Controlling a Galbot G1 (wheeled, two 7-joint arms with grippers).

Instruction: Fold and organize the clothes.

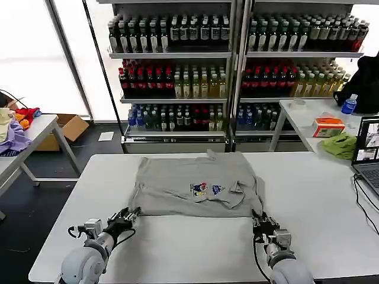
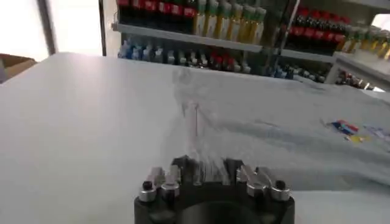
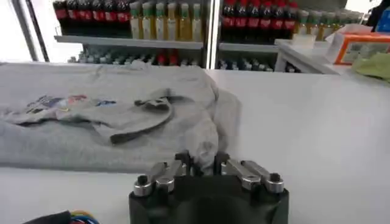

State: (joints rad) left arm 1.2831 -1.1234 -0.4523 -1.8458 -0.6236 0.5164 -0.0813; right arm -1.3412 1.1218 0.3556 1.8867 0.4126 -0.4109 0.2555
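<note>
Head view: a white worktop (image 1: 177,248) fills the lower frame, drink shelves (image 1: 177,65) behind. The grey T-shirt (image 1: 189,183) lies at centre, partly folded, print up. The left end effector (image 1: 131,214) and right end effector (image 1: 259,222) each pinch its near edge.

Left wrist view: cloth bunches between the fingers (image 2: 177,173).

Right wrist view: a sleeve (image 3: 146,109) lies folded inward.

The light grey T-shirt (image 1: 192,183) lay folded over on the white table (image 1: 308,201), print up! Its small multicoloured chest print (image 1: 206,189) showed near the front edge, a sleeve folded in just beside it, cloth rumpled toward the right corner.
</note>
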